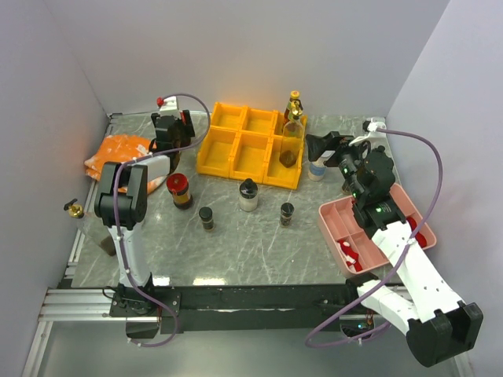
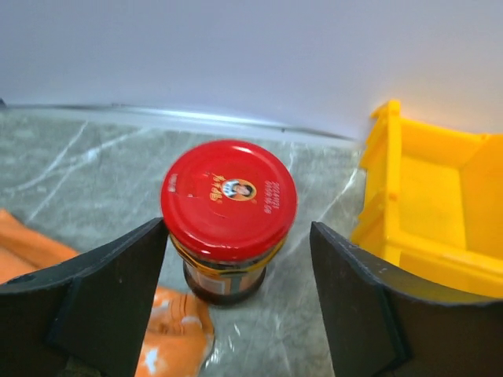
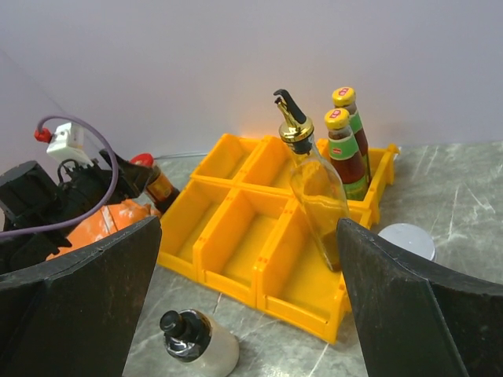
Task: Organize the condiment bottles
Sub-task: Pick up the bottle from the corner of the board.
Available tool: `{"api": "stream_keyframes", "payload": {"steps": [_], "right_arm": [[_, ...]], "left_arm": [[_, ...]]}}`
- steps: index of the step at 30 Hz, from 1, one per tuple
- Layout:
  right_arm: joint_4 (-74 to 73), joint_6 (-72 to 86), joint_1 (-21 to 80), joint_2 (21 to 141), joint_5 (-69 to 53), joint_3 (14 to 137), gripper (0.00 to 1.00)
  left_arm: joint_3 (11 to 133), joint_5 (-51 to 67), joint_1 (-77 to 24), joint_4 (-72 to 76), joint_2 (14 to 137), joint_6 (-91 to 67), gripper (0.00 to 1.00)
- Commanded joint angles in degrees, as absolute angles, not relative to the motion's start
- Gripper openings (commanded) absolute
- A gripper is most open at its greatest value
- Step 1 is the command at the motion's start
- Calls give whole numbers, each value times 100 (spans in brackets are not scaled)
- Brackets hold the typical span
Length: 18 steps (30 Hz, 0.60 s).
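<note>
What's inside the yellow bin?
The yellow bin holds a clear oil bottle with gold pourer and, behind it, two red sauce bottles. Other compartments look empty; dividers hide some floor.

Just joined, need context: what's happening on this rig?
Left gripper is open around the red-capped jar beside the yellow bins, not clamped yet. Right gripper hangs open and empty near the bins. The bins hold only a pourer bottle and two yellow-capped bottles; several jars stand on the table.
</note>
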State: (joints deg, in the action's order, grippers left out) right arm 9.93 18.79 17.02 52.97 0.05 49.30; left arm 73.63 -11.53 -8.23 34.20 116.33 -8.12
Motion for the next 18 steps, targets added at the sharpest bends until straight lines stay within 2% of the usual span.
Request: {"api": "stream_keyframes", "payload": {"steps": [1,4,7,8,10,11,14,16,18], "right_arm": [[1283,1819,1731,5282,105,4896,100],[1292,1802,1731,5317,106,4904,100],[1292,1775,1723,5352,158,4887,100],[1301,1767,1723,5370,193,4878,100],[1318,1749,1723,5388,202,4869,100],[1327,1749,1723,5422,220,4852,100],[1353,1749,1731,5475,211,4860,100],[1336,1732,1723,5493,193,4895,100],[1310,1723,1723,5528,202,4939,100]], "left_arm": [[7444,-958,-835,4289,11830,-677,77],[7506,-941,-835,4350,11935,-563,69],[7506,-932,-835,4447,11918,-510,52],[7497,-940,-835,4482,11874,-510,40],[7488,-967,-844,4526,11813,-510,31],[7497,-958,-844,4509,11752,-527,20],[7716,-905,-844,4272,11664,-527,2],[7918,-896,-844,4131,11637,-545,1],[8015,-958,-835,4052,11610,-615,19]]}}
